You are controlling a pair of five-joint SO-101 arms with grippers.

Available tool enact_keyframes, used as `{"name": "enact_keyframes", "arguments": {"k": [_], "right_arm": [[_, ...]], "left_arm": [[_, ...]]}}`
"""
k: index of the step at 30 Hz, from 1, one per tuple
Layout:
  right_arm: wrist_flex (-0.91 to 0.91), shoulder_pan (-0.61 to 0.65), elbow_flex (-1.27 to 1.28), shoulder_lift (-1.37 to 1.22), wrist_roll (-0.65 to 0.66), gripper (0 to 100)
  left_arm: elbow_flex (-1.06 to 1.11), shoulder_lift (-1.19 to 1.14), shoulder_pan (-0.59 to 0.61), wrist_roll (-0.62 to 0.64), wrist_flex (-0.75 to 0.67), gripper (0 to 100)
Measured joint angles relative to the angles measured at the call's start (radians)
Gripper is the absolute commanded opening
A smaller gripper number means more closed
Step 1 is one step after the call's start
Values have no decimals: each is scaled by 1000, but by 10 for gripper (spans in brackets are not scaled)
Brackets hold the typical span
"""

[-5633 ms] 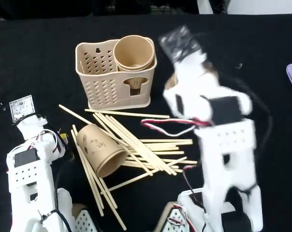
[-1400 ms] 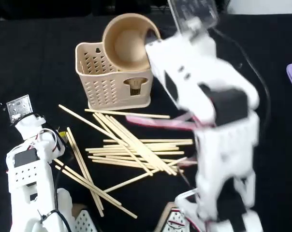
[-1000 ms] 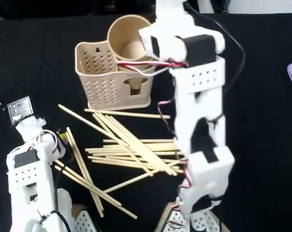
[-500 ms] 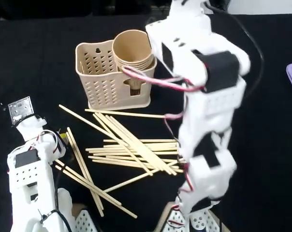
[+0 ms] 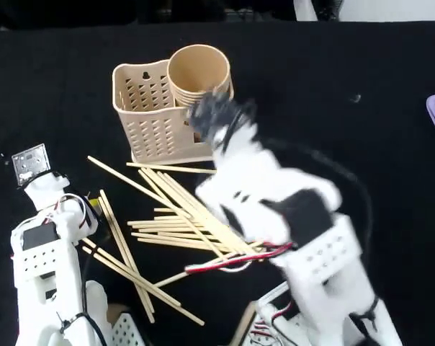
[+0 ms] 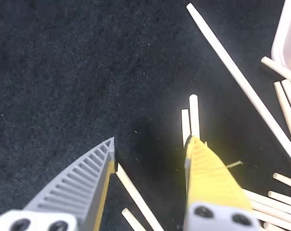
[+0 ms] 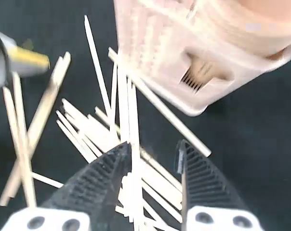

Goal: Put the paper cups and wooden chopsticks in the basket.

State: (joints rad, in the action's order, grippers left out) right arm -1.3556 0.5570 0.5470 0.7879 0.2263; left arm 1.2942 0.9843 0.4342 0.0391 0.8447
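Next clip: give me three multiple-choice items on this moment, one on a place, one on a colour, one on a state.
1. Where are the paper cups?
A) lying on the table
B) stacked in the basket
C) held in a gripper

2. What colour is the basket?
A) blue
B) black
C) beige

3. How is the right gripper?
A) open above the chopsticks
B) shut on a cup
C) shut on a chopstick

Answers: B, the paper cups stand nested in one compartment of the basket; C, its perforated walls are beige; A, the right wrist view shows its fingers apart over the loose chopsticks.
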Motion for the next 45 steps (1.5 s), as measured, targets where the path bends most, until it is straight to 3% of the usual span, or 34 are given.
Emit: {"name": "enact_keyframes", "arguments": {"k": [6, 14, 18, 22, 28, 33, 37, 45], "right_arm": [[279, 5, 400, -75, 29, 156], [410, 5, 417, -427, 49, 151], [413, 3, 385, -543, 100, 8], [388, 3, 368, -562, 155, 11], [239, -15, 371, -405, 235, 11], [140, -190, 371, -207, 348, 11], [110, -318, 382, -91, 411, 11], [149, -394, 577, -41, 559, 11]], "left_arm": [[0, 0, 0, 0, 0, 238], [0, 0, 0, 0, 0, 238], [0, 0, 0, 0, 0, 238], [0, 0, 0, 0, 0, 238], [0, 0, -2, 0, 0, 238], [0, 0, -2, 0, 0, 238], [0, 0, -2, 0, 0, 238], [0, 0, -2, 0, 0, 238]]}}
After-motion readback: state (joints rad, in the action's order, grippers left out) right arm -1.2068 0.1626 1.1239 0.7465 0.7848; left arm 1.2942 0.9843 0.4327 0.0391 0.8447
